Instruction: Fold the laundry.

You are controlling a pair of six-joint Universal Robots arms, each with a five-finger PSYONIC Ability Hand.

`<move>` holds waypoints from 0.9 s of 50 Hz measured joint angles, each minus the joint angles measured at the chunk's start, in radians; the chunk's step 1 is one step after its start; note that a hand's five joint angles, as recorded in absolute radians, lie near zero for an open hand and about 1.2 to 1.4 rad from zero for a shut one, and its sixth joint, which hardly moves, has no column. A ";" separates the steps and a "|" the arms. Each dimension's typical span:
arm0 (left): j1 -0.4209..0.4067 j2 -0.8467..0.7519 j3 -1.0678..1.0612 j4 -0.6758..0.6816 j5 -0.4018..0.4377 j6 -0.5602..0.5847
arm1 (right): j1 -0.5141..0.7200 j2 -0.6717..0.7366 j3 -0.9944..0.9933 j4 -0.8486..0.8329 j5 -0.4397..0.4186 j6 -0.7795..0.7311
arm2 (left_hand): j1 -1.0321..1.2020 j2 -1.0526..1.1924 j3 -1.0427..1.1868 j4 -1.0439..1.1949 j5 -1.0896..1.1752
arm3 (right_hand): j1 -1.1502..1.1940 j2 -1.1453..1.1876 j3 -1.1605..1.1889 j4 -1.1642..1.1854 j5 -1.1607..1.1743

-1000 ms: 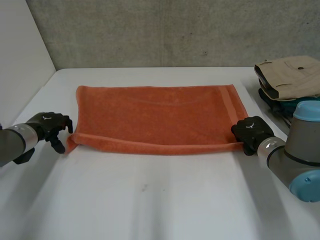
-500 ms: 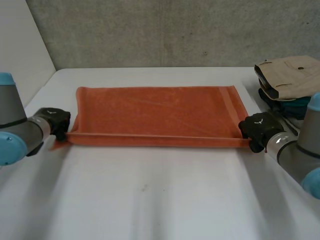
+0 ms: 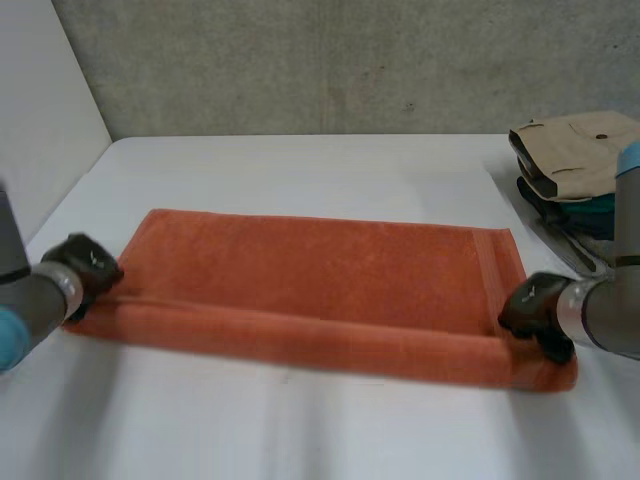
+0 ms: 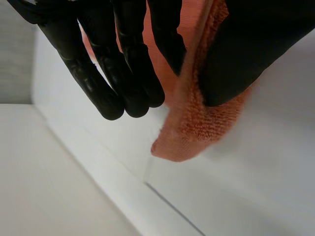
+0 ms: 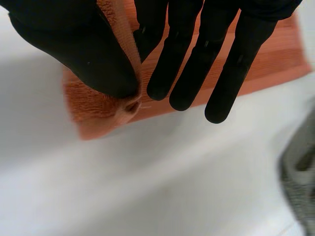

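Observation:
An orange towel (image 3: 320,290) lies spread across the white table (image 3: 300,430), its near edge doubled into a long fold. My left hand (image 3: 88,268) pinches the towel's near left corner (image 4: 197,123) between thumb and a finger, the other fingers (image 4: 123,73) hanging straight. My right hand (image 3: 535,310) pinches the near right corner (image 5: 106,110) the same way, thumb against a finger, with the remaining fingers (image 5: 221,64) straight above the cloth.
A stack of folded clothes (image 3: 580,165), beige on top of teal and dark items, sits at the table's far right edge. A grey wall runs behind the table, and a white side wall (image 3: 40,120) stands to the left.
My left hand closed on the near left corner. Both hands then pulled the towel toward the table's front, and its right end has swung nearer.

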 measured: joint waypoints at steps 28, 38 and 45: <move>-0.173 -0.688 1.029 0.186 -0.081 -0.179 | 0.020 0.437 -0.437 -0.791 -0.012 0.113 | -0.440 -0.425 -0.395 -0.401 -0.373 | -0.444 -0.453 -0.440 -0.415 -0.425; -0.216 -0.703 1.073 0.206 -0.159 -0.228 | 0.031 0.495 -0.481 -0.811 0.039 0.123 | -0.953 -0.991 -0.977 -0.991 -0.933 | -0.920 -0.969 -0.982 -0.981 -0.991; -0.215 -0.568 0.917 0.224 -0.183 -0.305 | 0.017 0.286 -0.309 -0.723 0.037 0.326 | -0.953 -0.991 -0.977 -0.991 -0.933 | -0.920 -0.969 -0.982 -0.981 -0.991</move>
